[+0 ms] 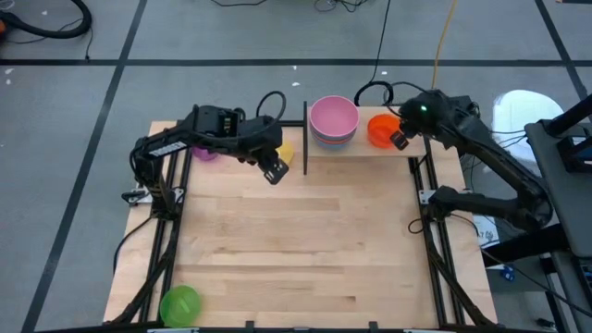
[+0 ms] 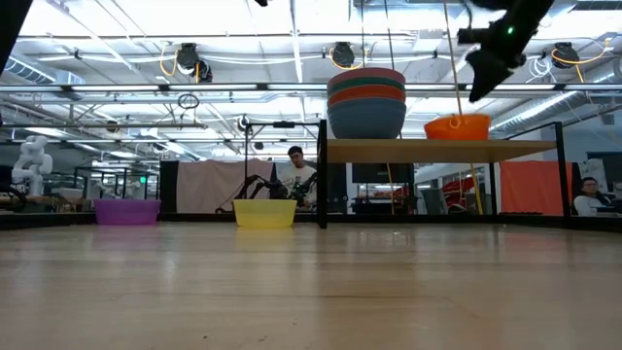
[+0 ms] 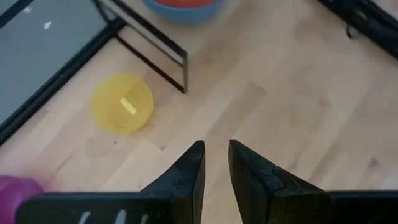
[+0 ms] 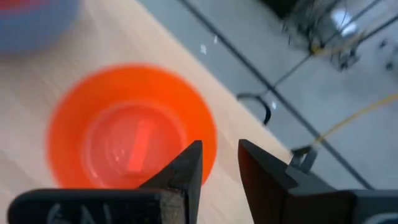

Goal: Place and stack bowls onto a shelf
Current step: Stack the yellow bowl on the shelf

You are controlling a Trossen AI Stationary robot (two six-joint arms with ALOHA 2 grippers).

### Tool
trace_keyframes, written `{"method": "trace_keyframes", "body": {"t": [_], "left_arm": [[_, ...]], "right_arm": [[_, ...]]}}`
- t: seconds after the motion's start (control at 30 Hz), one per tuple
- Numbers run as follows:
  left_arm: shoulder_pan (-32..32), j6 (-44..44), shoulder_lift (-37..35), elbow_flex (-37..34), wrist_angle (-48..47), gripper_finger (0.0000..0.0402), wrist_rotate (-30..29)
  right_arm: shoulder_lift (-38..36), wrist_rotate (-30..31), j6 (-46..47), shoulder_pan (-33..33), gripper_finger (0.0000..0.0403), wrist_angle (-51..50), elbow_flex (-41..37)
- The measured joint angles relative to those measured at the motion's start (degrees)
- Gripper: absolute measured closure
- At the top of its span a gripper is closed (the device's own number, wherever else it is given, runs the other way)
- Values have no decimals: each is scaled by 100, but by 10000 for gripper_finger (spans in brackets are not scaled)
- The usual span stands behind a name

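Step in hand: the orange bowl (image 1: 380, 129) stands on the shelf (image 2: 442, 149) just right of the stack of larger bowls (image 1: 333, 121), pink on top; it looks freshly set down, though that is a judgement.
Right jaws: the right gripper (image 4: 219, 163) hangs just above the orange bowl's rim, its jaws parted with a narrow gap and nothing between them.
Left jaws: the left gripper (image 3: 215, 163) hovers over the counter (image 1: 305, 240) near the yellow bowl (image 3: 122, 102), jaws slightly apart and empty.
Bowls left: yellow and the purple bowl (image 2: 126, 211) sit at the far left of the counter; the green bowl (image 1: 179, 303) sits at the near left corner.
Next move: probably the left arm lowers to the yellow bowl's rim, grips it, and carries it to nest in the orange one.
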Motion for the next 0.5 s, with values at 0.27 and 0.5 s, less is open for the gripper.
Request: {"method": "trace_keyframes", "body": {"t": [0.27,0.5], "left_arm": [[329,-1060,-3,-42,6,325,-429],[763,-1924,-2,-1128,-10,325,-616]], "right_arm": [[-985,-954,209,278,305,635,7],[-1450,-1198,313,338,305,885,9]]}}
